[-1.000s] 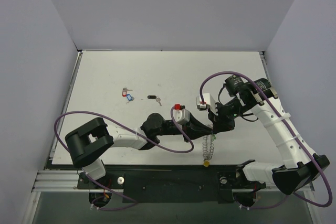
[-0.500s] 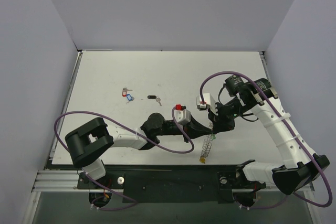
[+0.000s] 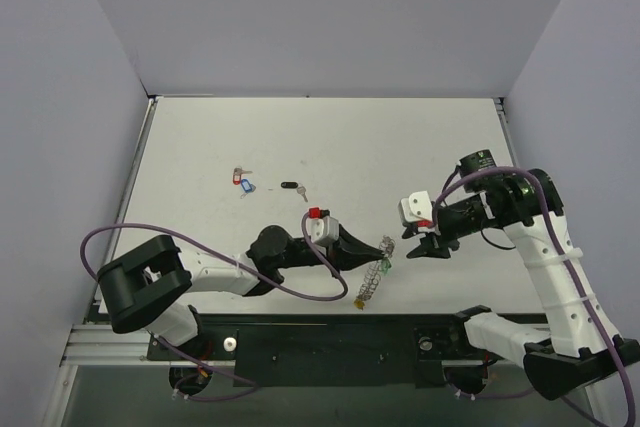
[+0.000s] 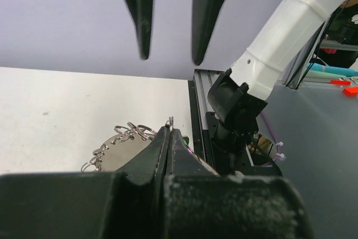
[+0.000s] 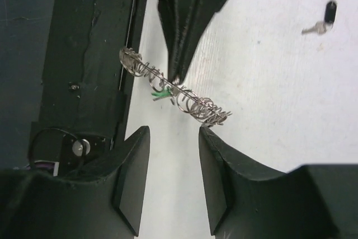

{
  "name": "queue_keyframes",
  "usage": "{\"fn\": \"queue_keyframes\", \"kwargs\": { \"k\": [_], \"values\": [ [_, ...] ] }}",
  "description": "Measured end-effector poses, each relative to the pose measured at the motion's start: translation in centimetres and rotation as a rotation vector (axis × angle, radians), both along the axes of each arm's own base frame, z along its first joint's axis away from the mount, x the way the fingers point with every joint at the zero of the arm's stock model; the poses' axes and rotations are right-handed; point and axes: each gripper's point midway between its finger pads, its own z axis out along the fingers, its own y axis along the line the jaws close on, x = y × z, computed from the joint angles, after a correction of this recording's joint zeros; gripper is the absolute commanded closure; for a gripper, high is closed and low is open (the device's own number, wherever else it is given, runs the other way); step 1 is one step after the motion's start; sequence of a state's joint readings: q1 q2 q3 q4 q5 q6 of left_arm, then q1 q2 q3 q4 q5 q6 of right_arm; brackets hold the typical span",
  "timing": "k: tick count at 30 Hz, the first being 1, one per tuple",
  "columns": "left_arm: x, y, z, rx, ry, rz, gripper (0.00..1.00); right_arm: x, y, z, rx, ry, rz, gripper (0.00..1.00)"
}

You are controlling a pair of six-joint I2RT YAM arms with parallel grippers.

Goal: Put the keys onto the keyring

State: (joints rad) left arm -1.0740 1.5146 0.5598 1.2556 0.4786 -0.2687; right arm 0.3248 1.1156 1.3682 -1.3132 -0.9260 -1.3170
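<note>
Several keys (image 3: 246,186) lie loose; left pincer (image 3: 386,246) clenches the keyring (image 3: 371,277); right pincer (image 5: 173,132) gapes empty nearby.

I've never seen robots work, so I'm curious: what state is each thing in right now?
left end effector: shut on the keyring.
right end effector: open, empty, apart from the keyring.
keyring: gripped at its edge, carrying a green tag.
red and blue keys: loose on the table.
black key: loose on the table.
</note>
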Motion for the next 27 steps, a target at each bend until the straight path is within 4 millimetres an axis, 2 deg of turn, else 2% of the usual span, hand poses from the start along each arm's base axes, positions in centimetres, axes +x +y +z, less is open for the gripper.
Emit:
{"fn": "queue_keyframes", "kwargs": {
  "k": [3,8,13,19,27],
  "values": [
    [0.5,0.7,-0.9,0.017,0.009,0.018,1.00,-0.9,0.7,0.3,0.071,-0.053,0.080,0.67],
    [1.5,1.8,-2.5,0.051,0.025,0.044,1.00,-2.3,2.1,-0.6,0.153,-0.064,0.214,0.72],
    [1.8,2.5,-2.1,0.042,0.014,0.051,1.00,-3.6,2.9,-1.8,0.190,-0.061,0.316,0.71],
    [1.4,2.9,-0.8,0.015,-0.008,0.041,1.00,-3.5,2.7,-2.8,0.186,-0.037,0.307,0.70],
    [1.3,2.9,-0.8,0.014,-0.010,0.033,1.00,-3.1,2.5,-3.1,0.168,0.045,0.221,0.70]
  ]
}}
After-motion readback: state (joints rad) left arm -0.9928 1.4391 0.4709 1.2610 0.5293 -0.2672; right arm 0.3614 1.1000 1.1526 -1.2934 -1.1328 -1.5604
